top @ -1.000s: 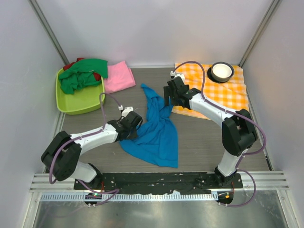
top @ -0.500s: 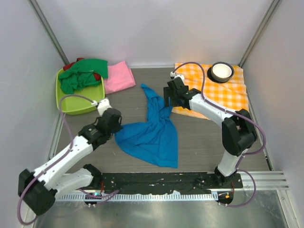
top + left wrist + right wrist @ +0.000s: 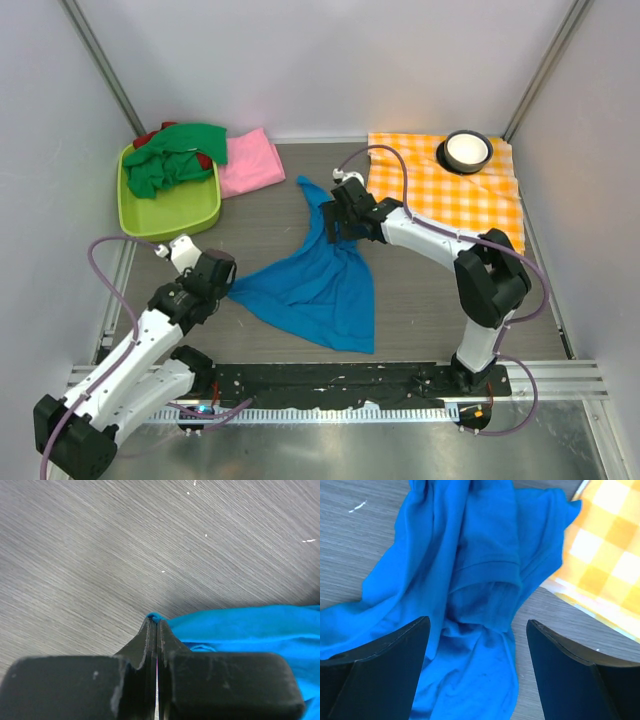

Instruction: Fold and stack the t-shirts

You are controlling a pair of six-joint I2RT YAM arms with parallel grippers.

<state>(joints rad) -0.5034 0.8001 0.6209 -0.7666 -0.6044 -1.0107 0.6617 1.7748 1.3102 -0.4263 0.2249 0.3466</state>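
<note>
A bright blue t-shirt [image 3: 315, 285] lies crumpled and partly spread in the middle of the table. My left gripper [image 3: 222, 287] is shut on its left corner; in the left wrist view a blue fold [image 3: 156, 617] pokes out between the closed fingertips [image 3: 154, 625]. My right gripper [image 3: 335, 228] hovers open over the shirt's upper part, its fingers either side of a sleeve [image 3: 487, 575]. A folded pink t-shirt [image 3: 250, 165] lies at the back left. A green t-shirt [image 3: 175, 155] is heaped in the bin, with a red one [image 3: 146, 138] peeking out beneath it.
The lime-green bin [image 3: 170, 222] stands at the back left by the wall. An orange-and-white checked cloth [image 3: 455, 195] covers the back right, with a black-rimmed white bowl [image 3: 467, 150] on it; the cloth's edge [image 3: 600, 555] shows in the right wrist view.
My left gripper closed on the blue shirt's corner and pulled it left and up, stretching the cloth out. My right gripper moved left, off the checked cloth and over the shirt.
</note>
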